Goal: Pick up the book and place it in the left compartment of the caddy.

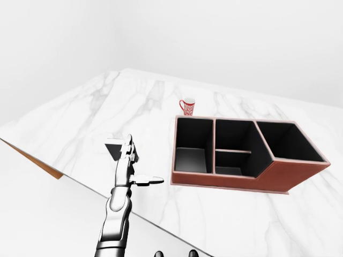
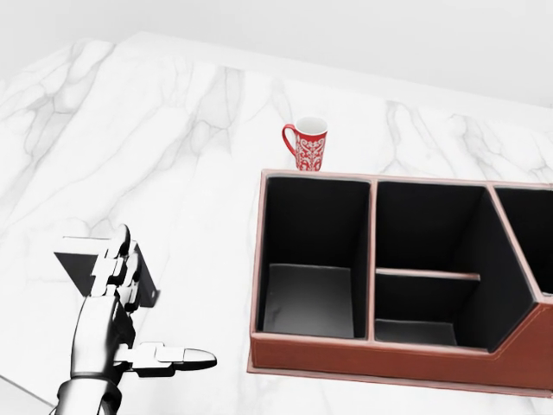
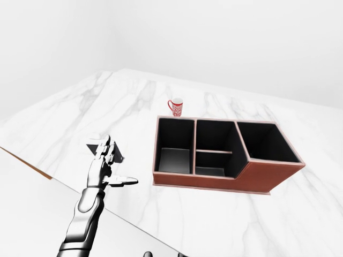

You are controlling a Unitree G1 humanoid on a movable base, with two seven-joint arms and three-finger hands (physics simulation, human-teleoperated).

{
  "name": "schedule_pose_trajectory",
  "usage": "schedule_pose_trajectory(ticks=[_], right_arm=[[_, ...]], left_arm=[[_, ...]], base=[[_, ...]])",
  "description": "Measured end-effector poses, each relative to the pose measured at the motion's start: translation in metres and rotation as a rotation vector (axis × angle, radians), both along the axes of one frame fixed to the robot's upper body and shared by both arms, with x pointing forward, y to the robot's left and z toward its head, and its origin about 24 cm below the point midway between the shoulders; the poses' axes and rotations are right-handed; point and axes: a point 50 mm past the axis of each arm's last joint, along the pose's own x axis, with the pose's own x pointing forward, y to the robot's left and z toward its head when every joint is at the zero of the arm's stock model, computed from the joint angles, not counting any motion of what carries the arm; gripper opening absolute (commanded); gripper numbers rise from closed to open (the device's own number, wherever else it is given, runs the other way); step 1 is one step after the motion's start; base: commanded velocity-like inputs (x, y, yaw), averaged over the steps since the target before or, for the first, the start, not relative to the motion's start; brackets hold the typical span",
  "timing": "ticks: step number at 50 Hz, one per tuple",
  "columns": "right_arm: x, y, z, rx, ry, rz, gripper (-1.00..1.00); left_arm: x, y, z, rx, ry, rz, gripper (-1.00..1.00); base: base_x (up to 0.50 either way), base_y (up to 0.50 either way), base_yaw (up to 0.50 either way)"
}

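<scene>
A dark book with a pale page edge stands upright on the marble table, at the left of the head view. My left hand stands open in front of the book. Its raised fingers overlap the book's middle, and the thumb points right. I cannot tell whether they touch the book. The brown caddy with black insides sits to the right, its left compartment holding nothing. Two dark tips at the bottom edge of the left-eye view may be my right hand.
A red-and-white mug stands upright just beyond the caddy's far left corner. The table's near edge runs diagonally from the left side to the bottom of the left-eye view, under my left forearm.
</scene>
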Motion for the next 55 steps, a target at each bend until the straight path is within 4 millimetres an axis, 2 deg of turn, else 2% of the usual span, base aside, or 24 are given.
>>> schedule_pose_trajectory(ticks=[20,30,38,55], right_arm=[[0.000,0.001,0.000,-0.001,0.003,0.001,1.00],[0.000,0.001,0.000,0.005,-0.005,0.006,1.00],[0.000,0.000,0.000,0.008,-0.009,0.006,1.00],[0.001,-0.001,0.000,0.021,-0.022,0.016,1.00]], left_arm=[[-0.001,0.000,-0.001,-0.001,0.003,0.001,1.00],[-0.005,0.006,0.007,0.036,-0.032,0.054,1.00],[-0.009,0.010,0.019,0.137,-0.088,0.143,1.00],[-0.022,0.008,0.054,0.530,-0.292,0.347,1.00]], base=[[0.19,0.08,0.00],[0.00,0.00,0.00],[0.00,0.00,0.00],[0.00,0.00,0.00]])
